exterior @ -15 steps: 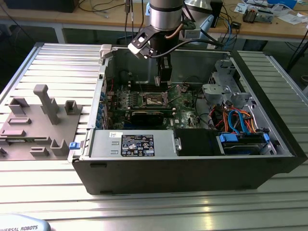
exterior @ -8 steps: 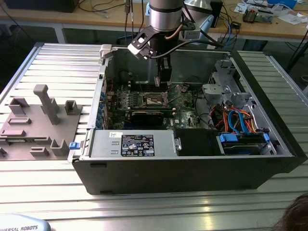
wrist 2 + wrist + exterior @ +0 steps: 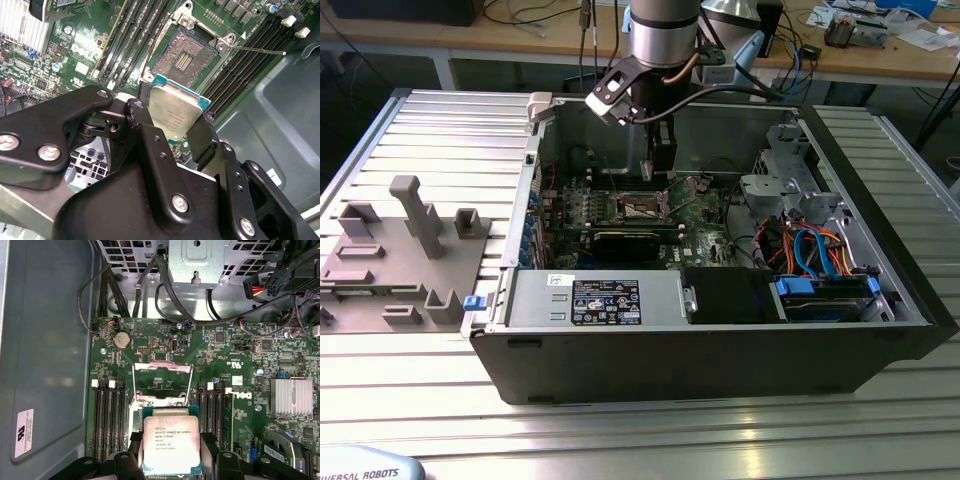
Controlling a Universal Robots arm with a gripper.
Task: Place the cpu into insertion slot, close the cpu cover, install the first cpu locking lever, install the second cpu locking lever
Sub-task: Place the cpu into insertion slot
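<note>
your tool (image 3: 175,107) clamped on the cpu (image 3: 172,120) by opposite edges | cpu hangs above the motherboard (image 3: 235,350), not seated | insertion slot (image 3: 185,55) bare, lies just past your cpu's far edge, apart | cpu cover (image 3: 162,365) stands open beyond the slot

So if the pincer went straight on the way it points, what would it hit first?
Most likely the insertion slot, lying open just beyond the cpu that the pincer holds. The cpu would touch it first, though depth is hard to judge.
</note>
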